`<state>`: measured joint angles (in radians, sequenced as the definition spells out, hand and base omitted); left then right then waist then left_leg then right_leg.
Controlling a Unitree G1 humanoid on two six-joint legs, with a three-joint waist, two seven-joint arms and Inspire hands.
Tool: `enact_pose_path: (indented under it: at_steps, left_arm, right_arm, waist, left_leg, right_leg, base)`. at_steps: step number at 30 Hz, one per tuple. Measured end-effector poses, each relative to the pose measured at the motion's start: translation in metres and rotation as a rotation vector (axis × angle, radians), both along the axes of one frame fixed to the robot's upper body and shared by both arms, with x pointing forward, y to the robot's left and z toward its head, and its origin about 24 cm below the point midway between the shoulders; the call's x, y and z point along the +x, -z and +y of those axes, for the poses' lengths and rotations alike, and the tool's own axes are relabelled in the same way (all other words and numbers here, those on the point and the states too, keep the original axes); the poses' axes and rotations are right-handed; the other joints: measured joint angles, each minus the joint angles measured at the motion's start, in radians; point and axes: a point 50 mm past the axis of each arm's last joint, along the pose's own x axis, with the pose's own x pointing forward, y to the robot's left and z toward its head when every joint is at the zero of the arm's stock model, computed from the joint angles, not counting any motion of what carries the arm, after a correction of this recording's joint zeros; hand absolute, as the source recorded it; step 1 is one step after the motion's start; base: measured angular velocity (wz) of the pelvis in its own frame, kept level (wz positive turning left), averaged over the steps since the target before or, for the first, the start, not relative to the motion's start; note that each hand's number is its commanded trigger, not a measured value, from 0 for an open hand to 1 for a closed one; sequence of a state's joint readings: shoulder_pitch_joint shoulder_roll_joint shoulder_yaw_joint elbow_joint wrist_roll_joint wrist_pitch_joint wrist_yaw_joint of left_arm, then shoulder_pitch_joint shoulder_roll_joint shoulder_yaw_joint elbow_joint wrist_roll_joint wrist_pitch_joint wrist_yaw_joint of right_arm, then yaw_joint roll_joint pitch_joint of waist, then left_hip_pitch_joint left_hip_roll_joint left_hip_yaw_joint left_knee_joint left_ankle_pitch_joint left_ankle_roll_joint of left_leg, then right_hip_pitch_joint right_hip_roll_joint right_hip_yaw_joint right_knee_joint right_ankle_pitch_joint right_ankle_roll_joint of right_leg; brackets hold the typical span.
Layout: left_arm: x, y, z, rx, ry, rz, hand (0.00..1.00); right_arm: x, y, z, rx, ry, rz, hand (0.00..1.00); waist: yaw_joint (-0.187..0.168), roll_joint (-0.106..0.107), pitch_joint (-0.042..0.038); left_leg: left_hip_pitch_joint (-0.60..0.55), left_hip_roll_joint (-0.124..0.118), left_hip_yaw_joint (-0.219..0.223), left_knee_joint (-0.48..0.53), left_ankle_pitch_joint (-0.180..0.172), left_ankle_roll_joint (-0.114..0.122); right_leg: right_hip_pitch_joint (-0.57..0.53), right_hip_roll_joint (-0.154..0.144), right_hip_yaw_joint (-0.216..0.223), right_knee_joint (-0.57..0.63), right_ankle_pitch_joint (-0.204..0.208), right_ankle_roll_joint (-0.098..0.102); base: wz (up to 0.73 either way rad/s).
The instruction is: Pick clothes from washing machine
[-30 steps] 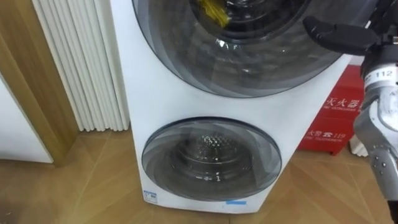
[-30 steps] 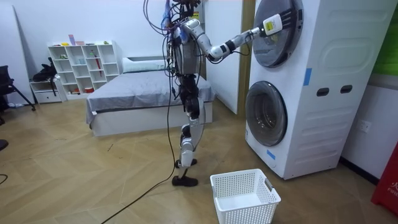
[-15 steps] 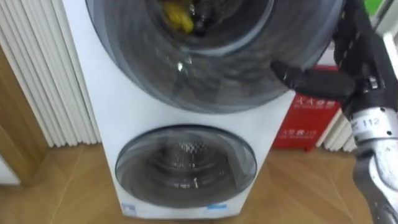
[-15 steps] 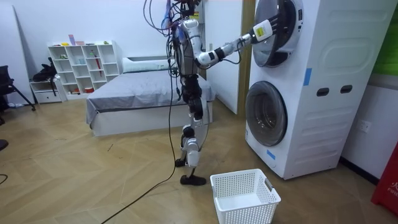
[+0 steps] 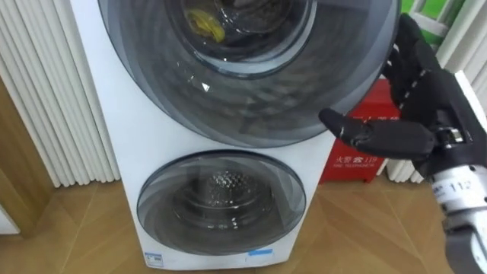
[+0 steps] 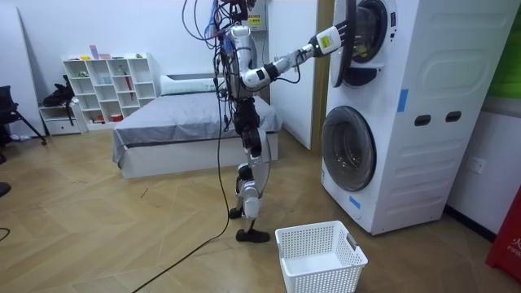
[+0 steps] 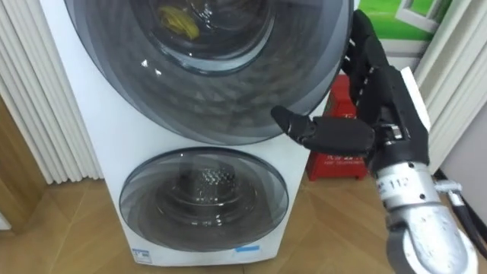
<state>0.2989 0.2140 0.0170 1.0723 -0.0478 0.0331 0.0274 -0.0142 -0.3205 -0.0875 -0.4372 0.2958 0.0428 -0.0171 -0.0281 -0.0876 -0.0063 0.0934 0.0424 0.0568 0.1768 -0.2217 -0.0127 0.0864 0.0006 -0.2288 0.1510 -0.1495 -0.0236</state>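
Observation:
A white stacked washing machine (image 5: 114, 129) stands right in front of me. Its upper round door (image 5: 251, 99) is of dark glass and is swung out on its hinge; the room view shows that door (image 6: 348, 41) edge-on. Through the glass I see a yellow cloth (image 5: 204, 23) inside the drum. My right hand (image 5: 426, 114) straddles the door's right rim, with the fingers hooked behind the edge and the thumb across the front. The lower door (image 5: 221, 202) is closed.
A white laundry basket (image 6: 319, 256) sits on the wooden floor by my feet, in front of the machine. A red box (image 5: 358, 152) stands right of the machine, and white slats (image 5: 53, 99) stand on its left. Behind me is a bed (image 6: 187, 130).
My right hand has pulled the upper door outward, from nearly flat on the machine to edge-on in the room view. I have stepped closer, and my eye view has shifted.

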Motion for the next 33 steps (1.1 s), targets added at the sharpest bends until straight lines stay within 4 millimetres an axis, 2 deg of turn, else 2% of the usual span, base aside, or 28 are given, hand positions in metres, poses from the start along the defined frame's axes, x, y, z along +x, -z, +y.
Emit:
enact_pose_path:
  at_steps: [10, 14, 20, 28, 33]
  left_arm:
    - [0.004, 0.001, -0.001, -0.011, 0.008, -0.018, 0.00]
    - [0.010, 0.001, 0.000, -0.010, 0.016, -0.036, 0.00]
    - [0.008, 0.001, 0.003, -0.005, 0.019, -0.035, 0.00]
    - [0.015, 0.000, 0.005, 0.001, 0.043, -0.045, 0.00]
    - [0.016, 0.001, 0.004, 0.003, 0.061, -0.036, 0.00]
  right_arm:
    - [-0.005, -0.011, 0.001, -0.037, -0.017, -0.047, 0.00]
    - [-0.009, -0.024, 0.005, -0.045, -0.030, -0.110, 0.00]
    - [-0.016, -0.056, 0.015, -0.058, -0.098, -0.260, 0.00]
    - [-0.021, -0.072, 0.033, -0.091, -0.216, -0.371, 0.00]
    - [-0.026, -0.074, 0.044, -0.091, -0.309, -0.422, 0.00]
  waist:
    - [-0.003, -0.002, -0.0006]
    - [0.000, -0.005, -0.0015]
    - [0.003, -0.014, 0.0018]
    - [0.012, -0.019, 0.0018]
    - [0.015, -0.010, 0.0021]
  left_leg:
    - [-0.005, 0.001, 0.014, 0.010, 0.000, 0.000]
    - [-0.014, 0.001, 0.013, 0.011, 0.000, 0.000]
    - [-0.014, 0.002, 0.016, 0.010, 0.001, 0.000]
    - [-0.017, 0.002, 0.016, 0.011, 0.000, 0.000]
    - [-0.018, 0.002, 0.013, 0.013, 0.000, 0.000]
  right_leg:
    - [-0.004, 0.000, 0.003, 0.000, -0.001, -0.001]
    - [-0.012, 0.000, 0.005, 0.001, -0.003, -0.002]
    - [-0.017, 0.001, 0.007, 0.002, -0.003, -0.003]
    - [-0.020, 0.000, 0.010, 0.001, -0.003, -0.003]
    - [-0.018, 0.001, 0.010, 0.002, -0.002, -0.004]
  base:
    - [-0.01]
    - [0.00]
    - [-0.01]
    - [0.00]
    - [0.01]
